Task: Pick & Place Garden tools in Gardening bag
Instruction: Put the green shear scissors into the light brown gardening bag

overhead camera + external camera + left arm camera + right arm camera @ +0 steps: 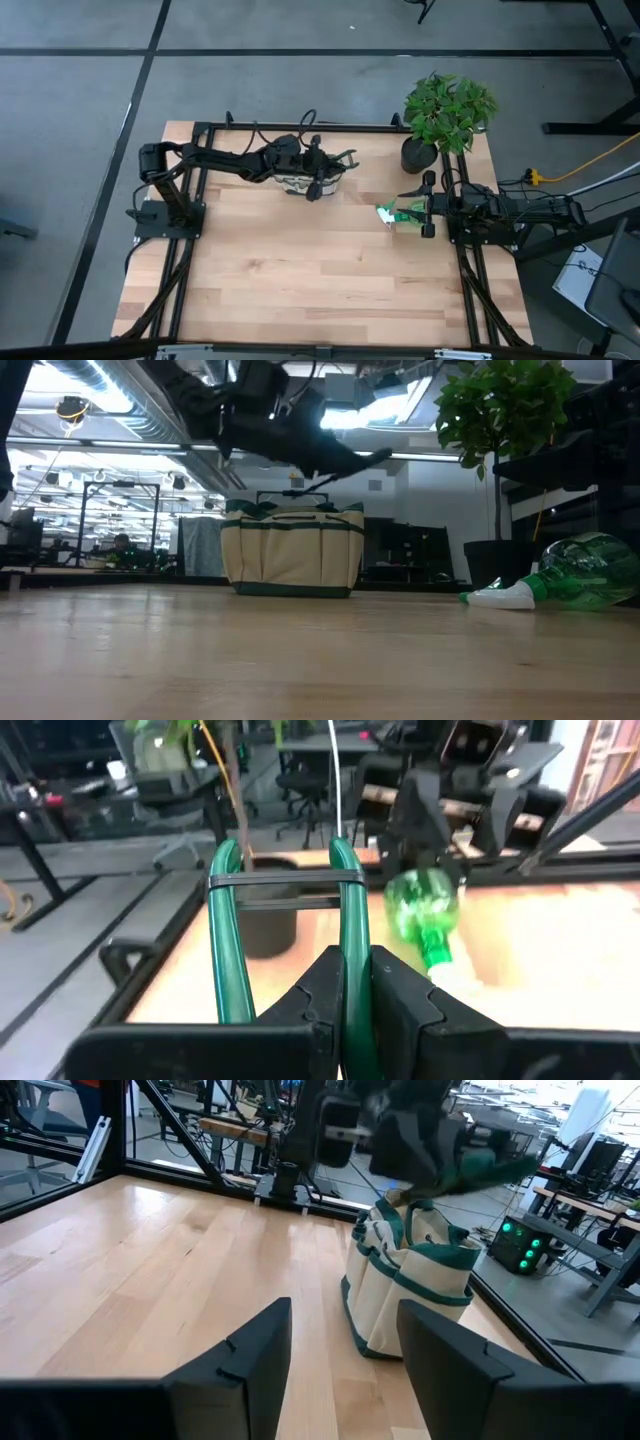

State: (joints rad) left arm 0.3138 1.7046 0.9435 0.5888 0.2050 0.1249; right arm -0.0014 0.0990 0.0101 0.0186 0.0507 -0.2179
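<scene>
The left claw [322, 178] hangs above the cream fabric gardening bag with olive-green trim [300, 182], which stands upright near the far edge of the pale wooden bench [300, 280]. In the left wrist view that claw's dark fingers [330, 990] are clamped on one green handle of the dark-and-green pruning shears [345, 920], the second handle running alongside, joined by a thin black loop. From table height the shears [345, 465] sit in the air directly over the bag [292, 550], not touching it.

Over on the right, the right claw [428, 205] sits low at the bench's right side with its fingers [250, 1350] partly open, gripping nothing. Just beside it, towards the bench's middle, lies the bright green-and-white plastic spray bottle, on its side on the wood (the low view shows its white end pointing towards the bag). The right wrist view looks across bare bench at the bag [410, 1285], well apart from that claw.

A leafy green plant in a black pot [445, 110] stands at the far right corner.
</scene>
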